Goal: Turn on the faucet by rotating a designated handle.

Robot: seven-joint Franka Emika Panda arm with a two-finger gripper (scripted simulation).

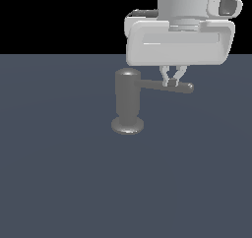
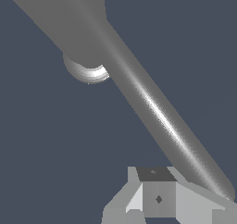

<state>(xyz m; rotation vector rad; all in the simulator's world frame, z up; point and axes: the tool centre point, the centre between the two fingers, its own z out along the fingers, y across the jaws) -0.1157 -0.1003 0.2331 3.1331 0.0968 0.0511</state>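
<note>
Exterior view: gripper (image 1: pixel 173 80) hangs over handle (image 1: pixel 167 86), fingers (image 1: pixel 165 75) angled together w/ tips at the rod near its outer end; faucet (image 1: pixel 128 102) stands beside it, toward view's left. Wrist view: handle (image 2: pixel 157 116) runs just past a finger (image 2: pixel 155 195); can't tell if actually clamped.

A flat, dark slate-blue surface (image 1: pixel 64 173) is seen. The faucet (image 1: pixel 128 102) is carried on it by a round flared base, just beside and below the gripper (image 1: pixel 173 79).
</note>
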